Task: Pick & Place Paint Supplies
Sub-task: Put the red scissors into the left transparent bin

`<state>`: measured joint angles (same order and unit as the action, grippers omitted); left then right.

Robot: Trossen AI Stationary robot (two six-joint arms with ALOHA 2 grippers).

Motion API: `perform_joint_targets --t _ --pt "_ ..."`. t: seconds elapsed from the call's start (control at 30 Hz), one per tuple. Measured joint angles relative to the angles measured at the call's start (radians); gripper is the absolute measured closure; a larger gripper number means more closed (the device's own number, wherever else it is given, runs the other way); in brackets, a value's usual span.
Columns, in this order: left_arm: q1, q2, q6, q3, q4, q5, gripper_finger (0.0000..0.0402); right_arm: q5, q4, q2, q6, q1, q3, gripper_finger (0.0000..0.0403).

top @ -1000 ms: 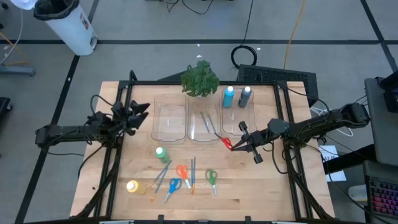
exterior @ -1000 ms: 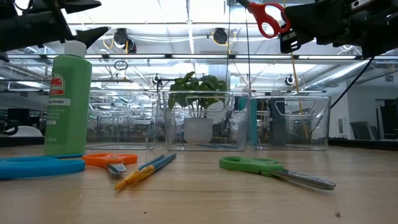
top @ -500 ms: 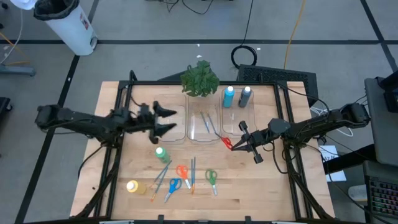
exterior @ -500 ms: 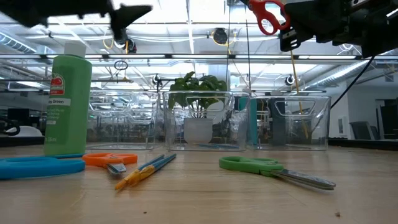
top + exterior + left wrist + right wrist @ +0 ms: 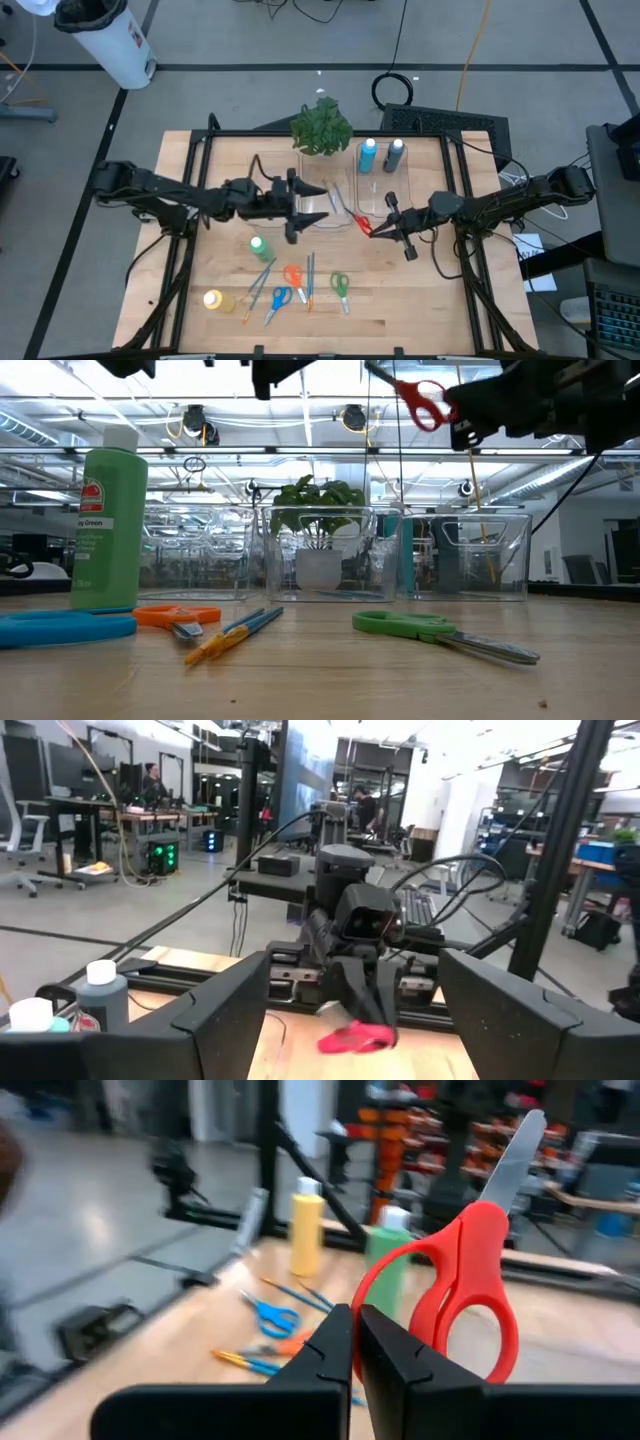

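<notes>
My right gripper [image 5: 380,228] is shut on red-handled scissors [image 5: 362,226], held high above the near edge of the middle bin [image 5: 325,222] and right clear bin [image 5: 378,205]. My left gripper [image 5: 314,204] is open and empty, above the seam between the left bin [image 5: 262,200] and the middle bin, facing the scissors [image 5: 355,1038]. A green bottle [image 5: 259,246] and a yellow bottle [image 5: 213,299] stand on the table. Orange scissors [image 5: 293,275], blue scissors [image 5: 279,297], green scissors [image 5: 340,285] and several brushes [image 5: 258,283] lie flat near the front. My right gripper pinches one red handle ring [image 5: 372,1302] of the scissors between its two fingers. The fingers come level from the table's right side. The scissors are lifted clear, and the blades [image 5: 512,1158] stick out beyond the handle, away from the gripper.
A light blue bottle [image 5: 367,153] and a dark bottle [image 5: 394,153] stand at the right bin's far end. Brushes [image 5: 337,200] lie in the middle bin. A leafy plant [image 5: 321,127] stands at the far edge. Metal frame posts line both table sides.
My left arm has swept from the table's left edge toward the right, over the left bin to the middle of the table, its gripper staying open. My right gripper has kept nearly still with the red scissors held up.
</notes>
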<state>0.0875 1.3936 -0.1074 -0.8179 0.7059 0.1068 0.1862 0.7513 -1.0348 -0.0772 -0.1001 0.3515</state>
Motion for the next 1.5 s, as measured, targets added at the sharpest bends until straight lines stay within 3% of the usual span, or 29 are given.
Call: perform_joint_targets --t 0.23,0.5,0.7,1.13,1.3,1.4,1.5 --pt "0.000 0.057 -0.009 -0.041 0.003 0.020 0.0107 -0.226 -0.061 0.000 -0.076 -0.009 0.000 0.0403" --pt "0.003 0.127 -0.095 -0.046 0.019 0.151 0.0107 -0.664 0.026 -0.031 -0.340 -0.149 0.000 0.0403" --pt "0.002 0.222 -0.111 -0.078 0.111 0.184 0.0107 -0.828 0.125 -0.101 -0.491 -0.216 0.000 0.0403" --pt "-0.024 0.449 -0.087 -0.394 -0.065 0.187 0.0107 -0.848 0.158 -0.132 -0.491 -0.216 0.001 0.0403" --pt "-0.038 0.472 -0.116 -0.431 -0.103 0.217 0.0110 -0.871 0.156 -0.132 -0.493 -0.216 0.000 0.0403" --pt "-0.043 0.470 -0.119 -0.431 -0.110 0.218 0.0131 -0.870 0.157 -0.132 -0.493 -0.216 0.000 0.0403" --pt "-0.044 0.470 -0.141 -0.431 -0.118 0.218 0.0178 -0.870 0.157 -0.132 -0.493 -0.216 0.000 0.0403"
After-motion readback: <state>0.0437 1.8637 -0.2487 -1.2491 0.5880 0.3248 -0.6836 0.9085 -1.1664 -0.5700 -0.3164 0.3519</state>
